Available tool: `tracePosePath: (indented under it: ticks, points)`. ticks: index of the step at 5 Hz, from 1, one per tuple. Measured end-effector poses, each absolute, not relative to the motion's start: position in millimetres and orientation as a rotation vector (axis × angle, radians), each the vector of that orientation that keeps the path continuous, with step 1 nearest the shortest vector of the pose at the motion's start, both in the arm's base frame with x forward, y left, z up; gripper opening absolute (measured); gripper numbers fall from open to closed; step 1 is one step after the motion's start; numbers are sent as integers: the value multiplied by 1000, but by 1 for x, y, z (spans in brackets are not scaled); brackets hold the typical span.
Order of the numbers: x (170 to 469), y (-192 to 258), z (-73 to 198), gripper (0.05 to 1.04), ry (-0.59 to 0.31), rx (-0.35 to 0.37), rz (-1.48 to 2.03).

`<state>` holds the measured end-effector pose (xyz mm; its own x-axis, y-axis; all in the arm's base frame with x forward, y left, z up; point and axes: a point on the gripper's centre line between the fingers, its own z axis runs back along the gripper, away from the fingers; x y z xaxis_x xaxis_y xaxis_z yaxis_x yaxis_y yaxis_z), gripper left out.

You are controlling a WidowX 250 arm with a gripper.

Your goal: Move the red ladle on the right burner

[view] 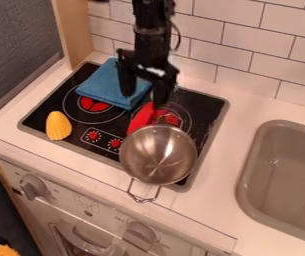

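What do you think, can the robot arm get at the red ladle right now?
Probably yes: the open fingers hang close by the red ladle, though the metal pot crowds its near end.

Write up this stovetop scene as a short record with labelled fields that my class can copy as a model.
Setting: toy kitchen with a black cooktop beside a grey sink
Ladle: red, behind the metal pan, by the right burner
Claw: open, above the cooktop near the ladle
Pan: round, metal, handle towards the front edge
Cloth: blue, folded, at the back left
Yellow item: ridged, front left, left of the control knobs
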<state>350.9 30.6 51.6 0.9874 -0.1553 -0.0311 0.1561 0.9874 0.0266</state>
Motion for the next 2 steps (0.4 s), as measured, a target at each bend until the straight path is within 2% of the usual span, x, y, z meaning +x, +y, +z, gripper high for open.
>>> tracePosePath:
  ticks: [1,2]
  points:
    - [348,30,64,1003,-23,36,-153]
    - [347,30,64,1000,-26,39,-149]
